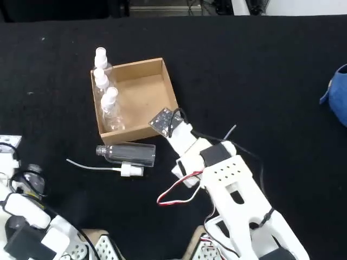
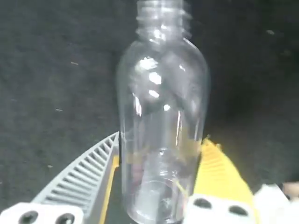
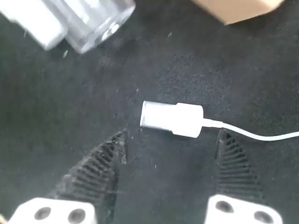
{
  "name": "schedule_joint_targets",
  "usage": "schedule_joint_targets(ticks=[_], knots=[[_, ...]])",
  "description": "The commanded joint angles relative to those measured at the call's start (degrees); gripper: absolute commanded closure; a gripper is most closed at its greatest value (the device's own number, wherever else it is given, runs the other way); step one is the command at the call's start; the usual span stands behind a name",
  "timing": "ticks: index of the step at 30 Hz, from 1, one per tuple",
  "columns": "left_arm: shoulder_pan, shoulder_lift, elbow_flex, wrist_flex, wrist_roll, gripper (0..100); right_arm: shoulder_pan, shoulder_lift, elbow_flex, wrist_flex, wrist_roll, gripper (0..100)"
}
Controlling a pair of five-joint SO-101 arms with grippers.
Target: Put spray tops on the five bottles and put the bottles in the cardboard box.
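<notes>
An uncapped clear bottle [image 2: 161, 121] stands between the grey and yellow fingers of my left gripper [image 2: 159, 154], which is closing on it; the same bottle [image 1: 33, 176] is at the table's left edge. My right gripper [image 3: 172, 135] is open just short of a white spray top [image 3: 170, 119] lying on the black cloth, its tube [image 3: 261, 136] running sideways. The right arm [image 1: 217, 162] hangs beside the near corner of the cardboard box [image 1: 138, 132]. Three capped bottles [image 1: 111, 108] stand along the box's left wall. Another open bottle [image 1: 127, 154] and a second spray top [image 1: 130, 170] lie in front of the box.
Black cloth covers the table. A blue object [image 1: 339, 97] sits at the right edge. The lying bottle's base [image 3: 93, 18] and the box corner [image 3: 233, 9] are just beyond my right gripper. Red and white cables [image 1: 173, 195] loop beside the right arm.
</notes>
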Motion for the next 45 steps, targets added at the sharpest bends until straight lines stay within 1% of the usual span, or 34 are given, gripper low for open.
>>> schedule_joint_targets(ticks=[1, 3, 6, 8, 14, 17, 19, 21, 24, 30, 37, 39, 41, 44, 45], knots=[[0.9, -0.9, -4.0, 3.1, 0.0, 96, -0.7, -2.5, -6.9, 6.4, 6.8, 74.0], [0.8, -0.9, -6.1, 3.3, 0.3, 97, -0.7, -2.5, -8.2, 9.5, 12.8, 74.0], [-0.7, -1.0, -9.5, 5.7, 3.0, 97, -0.7, -2.2, -8.7, 12.9, 27.1, 74.0], [-1.9, -1.0, -11.6, 8.5, 3.5, 97, -0.7, -2.1, -8.2, 14.2, 34.5, 74.0], [-4.7, -1.0, -13.9, 14.5, 3.7, 97, 0.4, -0.9, -8.7, 15.0, 45.9, 74.0], [-6.3, -1.0, -16.0, 14.5, 3.8, 97, 4.5, 2.7, -9.5, 14.4, 53.7, 74.0], [-6.8, -1.0, -16.7, 14.6, 3.8, 97, 7.1, 5.5, -10.1, 12.1, 58.7, 73.9], [-6.9, -1.0, -16.8, 14.6, 3.8, 97, 8.4, 8.4, -10.2, 8.4, 59.8, 73.9], [-6.5, -1.0, -16.2, 14.6, 3.8, 97, 8.3, 12.0, -10.2, 3.0, 59.8, 73.9], [-6.9, -1.0, -16.2, 14.6, 3.8, 97, 6.9, 16.2, -9.7, -1.2, 59.9, 74.0], [-6.9, -1.0, -16.5, 14.8, 3.9, 97, 7.3, 21.1, -3.3, -12.3, 60.0, 74.0], [-6.4, -1.0, -17.2, 16.8, 3.9, 97, 7.3, 21.7, -2.2, -14.6, 59.7, 74.2], [-5.8, -1.0, -18.8, 19.5, 4.0, 97, 7.4, 21.8, -1.5, -15.6, 59.7, 78.9], [-5.1, -1.0, -22.2, 22.4, 6.8, 97, 7.5, 21.8, -1.4, -15.6, 59.3, 95.6], [-4.8, -1.0, -23.1, 22.8, 7.6, 97, 7.6, 21.8, -1.6, -15.6, 57.9, 99.5]])
